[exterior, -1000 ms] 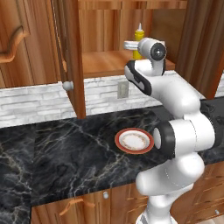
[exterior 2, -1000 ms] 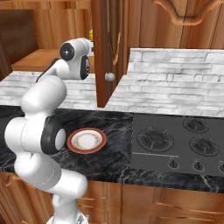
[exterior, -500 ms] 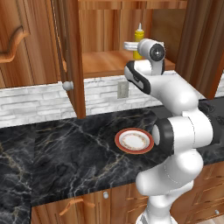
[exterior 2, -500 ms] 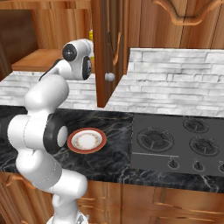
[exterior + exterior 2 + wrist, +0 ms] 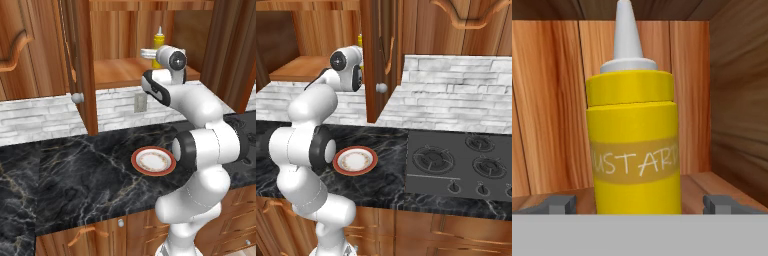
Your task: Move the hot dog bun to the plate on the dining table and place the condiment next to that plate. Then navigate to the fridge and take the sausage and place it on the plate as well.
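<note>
Reaching into the open wall cabinet (image 5: pixel 125 70), the gripper (image 5: pixel 637 204) is spreading its jaws fully around the upright condiment (image 5: pixel 634 145), gripping nothing yet, apparently lining up a grasp

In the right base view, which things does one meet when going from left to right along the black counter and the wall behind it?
Robot arm → white plate with a red-orange rim → open cabinet door with its round knob → stove burners.
</note>
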Motion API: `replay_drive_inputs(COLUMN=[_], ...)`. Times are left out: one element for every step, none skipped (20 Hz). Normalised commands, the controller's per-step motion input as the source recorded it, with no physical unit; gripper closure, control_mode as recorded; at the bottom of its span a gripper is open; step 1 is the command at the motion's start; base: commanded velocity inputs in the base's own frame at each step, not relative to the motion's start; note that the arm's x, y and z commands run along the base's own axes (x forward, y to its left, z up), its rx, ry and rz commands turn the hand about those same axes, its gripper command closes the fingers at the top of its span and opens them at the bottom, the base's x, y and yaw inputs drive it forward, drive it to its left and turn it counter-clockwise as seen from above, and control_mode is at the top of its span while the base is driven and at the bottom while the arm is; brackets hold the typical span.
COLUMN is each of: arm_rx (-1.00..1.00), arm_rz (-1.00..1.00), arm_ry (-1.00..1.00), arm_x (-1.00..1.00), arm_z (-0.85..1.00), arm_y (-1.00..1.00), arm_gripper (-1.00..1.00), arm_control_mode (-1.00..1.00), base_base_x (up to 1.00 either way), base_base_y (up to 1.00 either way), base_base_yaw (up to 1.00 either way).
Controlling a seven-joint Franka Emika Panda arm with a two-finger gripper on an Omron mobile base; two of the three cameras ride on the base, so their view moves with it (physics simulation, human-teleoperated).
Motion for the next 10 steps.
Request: replay_drive_inputs(arm_rx=[0.00, 0.00, 0.00, 0.00, 0.00, 0.00, 0.00, 0.00, 0.00, 0.00], arm_rz=[0.00, 0.00, 0.00, 0.00, 0.00, 0.00, 0.00, 0.00, 0.00, 0.00], arm_ry=[0.00, 0.00, 0.00, 0.00, 0.00, 0.00, 0.00, 0.00, 0.00, 0.00], arm_x=[0.17, 0.17, 0.18, 0.16, 0.13, 0.10, 0.08, 0.05, 0.02, 0.02], arm_z=[-0.09, -0.09, -0.07, -0.05, -0.04, 0.00, 0.00, 0.00, 0.00, 0.00], arm_y=[0.00, 0.00, 0.00, 0.00, 0.00, 0.00, 0.00, 0.00, 0.00, 0.00], arm_gripper=[1.00, 1.00, 1.00, 1.00, 1.00, 1.00, 1.00, 1.00, 1.00, 1.00], arm_control_mode=[-1.00, -1.00, -1.00, -1.00, -1.00, -1.00, -1.00, -1.00, -1.00, -1.00], base_base_x=[0.00, 0.00, 0.00, 0.00, 0.00, 0.00, 0.00, 0.00, 0.00, 0.00], base_base_y=[0.00, 0.00, 0.00, 0.00, 0.00, 0.00, 0.00, 0.00, 0.00, 0.00], base_base_yaw=[0.00, 0.00, 0.00, 0.00, 0.00, 0.00, 0.00, 0.00, 0.00, 0.00])
